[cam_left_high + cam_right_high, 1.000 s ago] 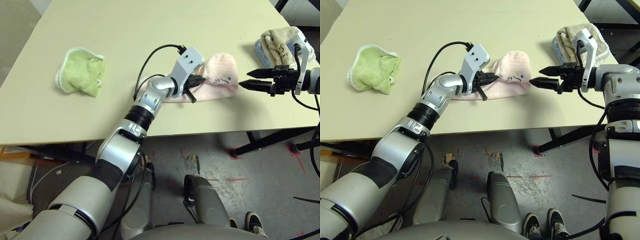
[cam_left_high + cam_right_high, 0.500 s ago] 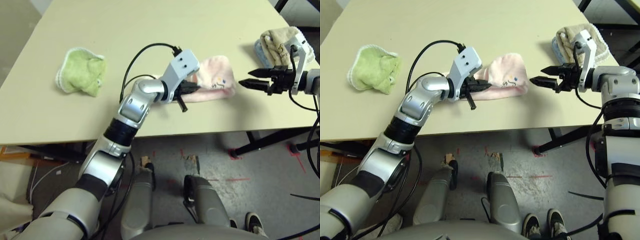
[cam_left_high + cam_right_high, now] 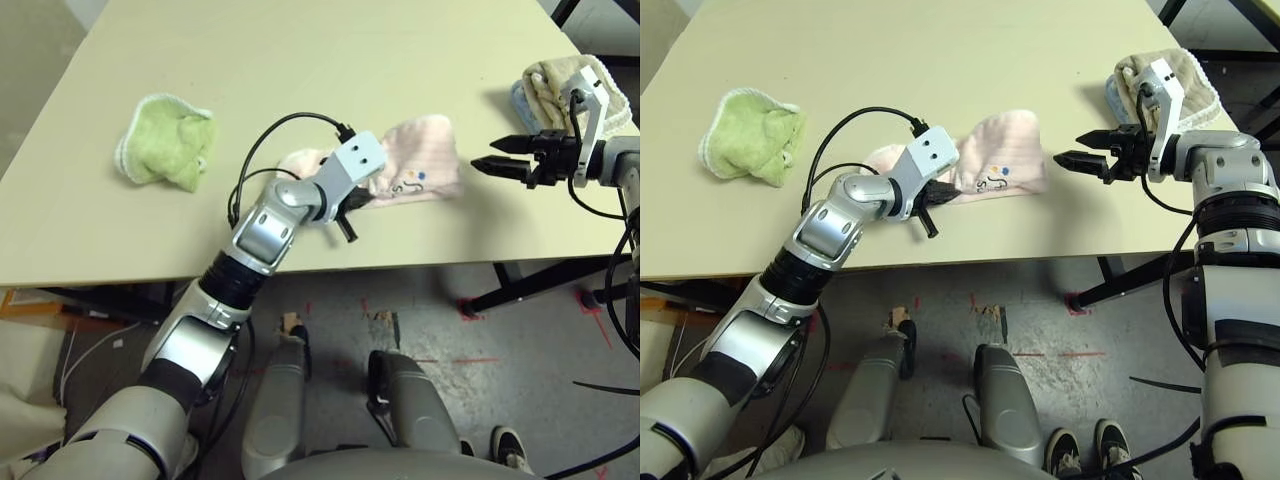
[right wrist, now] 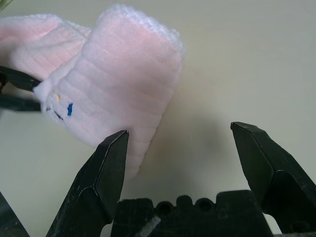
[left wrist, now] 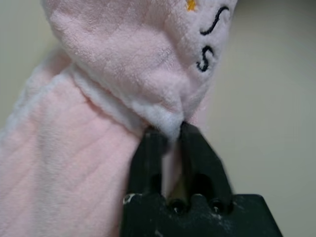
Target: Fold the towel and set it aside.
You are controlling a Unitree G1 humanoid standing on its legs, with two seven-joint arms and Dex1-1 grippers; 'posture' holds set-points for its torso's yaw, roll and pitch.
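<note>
Our left gripper [image 5: 169,136] pinches a white-edged corner of the pink towel [image 3: 415,170], which lies partly doubled over near the table's [image 3: 300,60] front edge. Our right gripper [image 4: 177,148] hangs wide open and empty just beside the towel's far end. We judge the fold under way; next comes laying this corner down squarely, then letting go.

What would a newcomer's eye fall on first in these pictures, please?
Probably the pink towel, bunched near the table's front edge, with the left gripper at its white-edged fold. To its right, the right gripper hovers wide open, empty. A green cloth lies far left; a beige towel sits at the far right corner.
</note>
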